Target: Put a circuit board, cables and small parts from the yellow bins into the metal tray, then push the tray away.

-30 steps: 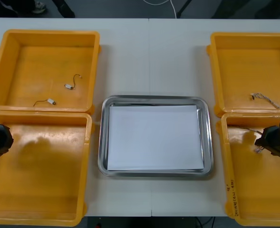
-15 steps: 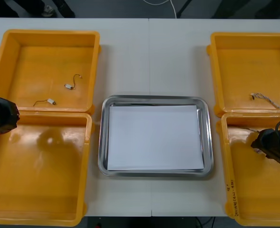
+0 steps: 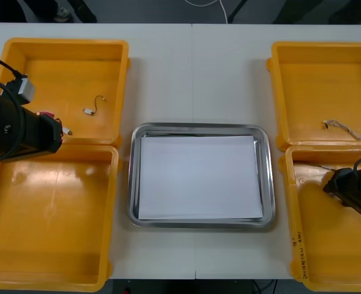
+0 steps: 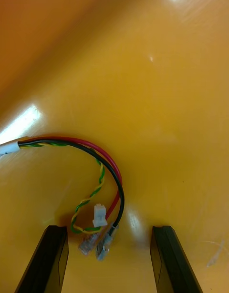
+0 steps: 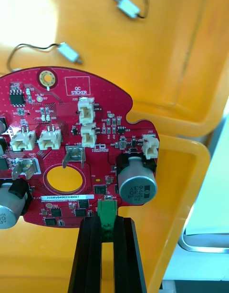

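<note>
Two black fingers point(image 5: 89, 247) of the left gripper point(image 5: 106, 228) are pinched on a small green plug point(image 5: 107, 213) at the rim of the round red board point(image 5: 71, 145), and that narrow hold is all that carries it. Most of the board's weight, tall capacitors included, hangs well out from the grip, so a quick swing could make it pivot between the fingers or slide out. It is held over the wall between the two bins at the table's left edge. If it is carried low, its edge could clip the near-left bin point(image 3: 51, 208) or its rim, and a knock there would likely twist the plug loose. Two small metal parts on thin wires point(image 5: 69, 51) lie on the floor of the far-left bin point(image 3: 64, 43), apart from the board as far as I can judge. The tray point(image 3: 267, 177) waits at the table's middle with its white inside. In the near-right bin point(image 3: 327, 251), by the table's right edge, the right gripper point(image 4: 109, 233) has its fingers spread, straddling the plug ends of a red, black and yellow-green cable point(image 4: 114, 178). Closing there may catch only one strand or one tiny plug. The rest of the cable curves away and could then drag, snag on the bin wall or pull free.
</note>
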Available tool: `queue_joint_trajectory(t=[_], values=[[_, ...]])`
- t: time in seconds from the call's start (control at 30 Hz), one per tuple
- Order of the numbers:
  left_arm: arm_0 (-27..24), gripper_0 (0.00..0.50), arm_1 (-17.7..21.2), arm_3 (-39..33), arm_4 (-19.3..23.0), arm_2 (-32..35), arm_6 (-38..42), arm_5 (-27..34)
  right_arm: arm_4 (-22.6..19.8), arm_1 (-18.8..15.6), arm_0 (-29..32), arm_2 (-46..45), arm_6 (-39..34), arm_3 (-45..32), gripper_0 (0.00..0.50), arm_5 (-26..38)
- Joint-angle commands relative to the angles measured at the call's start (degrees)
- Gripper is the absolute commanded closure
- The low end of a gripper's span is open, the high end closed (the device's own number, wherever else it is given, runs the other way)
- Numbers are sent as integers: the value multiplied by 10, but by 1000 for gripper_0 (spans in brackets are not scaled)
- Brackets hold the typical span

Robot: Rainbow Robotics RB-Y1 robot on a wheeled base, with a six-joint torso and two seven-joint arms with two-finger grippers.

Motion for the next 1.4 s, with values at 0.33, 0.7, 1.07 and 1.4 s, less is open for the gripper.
queue_joint_trajectory(t=[0.33, 0.7, 1.07, 1.4], values=[[-132, 500, -12, 7, 2, -133, 8, 4, 12, 11, -7, 20, -43, -5, 170, -5], [-197, 500, -65, 50, -17, -198, 22, 4, 6, 11, -4, 17, -50, -5, 500, -5], [-251, 500, -114, 106, -43, -274, 42, 4, -33, 3, -15, -36, -43, -52, 500, 82], [-253, 500, -118, 108, -43, -331, 65, 4, -93, -44, 17, -58, -43, -124, 500, 128]])
